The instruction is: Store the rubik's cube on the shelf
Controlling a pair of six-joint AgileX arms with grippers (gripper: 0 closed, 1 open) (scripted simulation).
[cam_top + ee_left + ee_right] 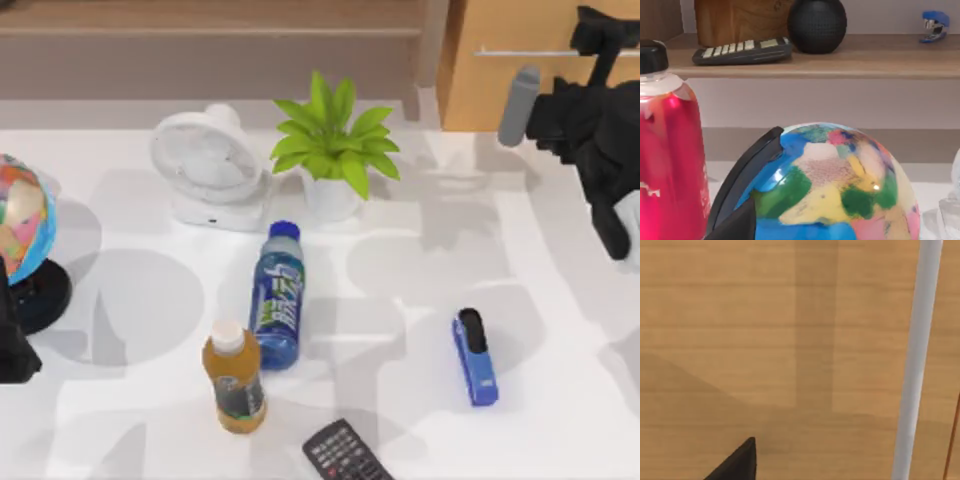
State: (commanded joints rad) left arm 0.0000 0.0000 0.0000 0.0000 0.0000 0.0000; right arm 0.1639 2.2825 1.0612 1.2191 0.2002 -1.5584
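Note:
The rubik's cube is out of view. The shelf [200,48] is a long wooden ledge along the back of the table; in the left wrist view the shelf [865,62] carries a calculator, a black ball-shaped object and a small blue stapler. My right gripper [594,40] is at the back right, up against the orange-wood cabinet [500,80] by its metal handle [915,365]. One dark fingertip [737,462] shows close to the cabinet front. My left arm [14,350] is parked at the left edge beside the globe [22,220].
On the table stand a white fan [208,165], a potted plant [330,150], a blue bottle [278,295] lying down, an amber bottle [233,378], a remote [345,455] and a blue stapler [474,355]. A red bottle [667,150] is next to the globe [830,185].

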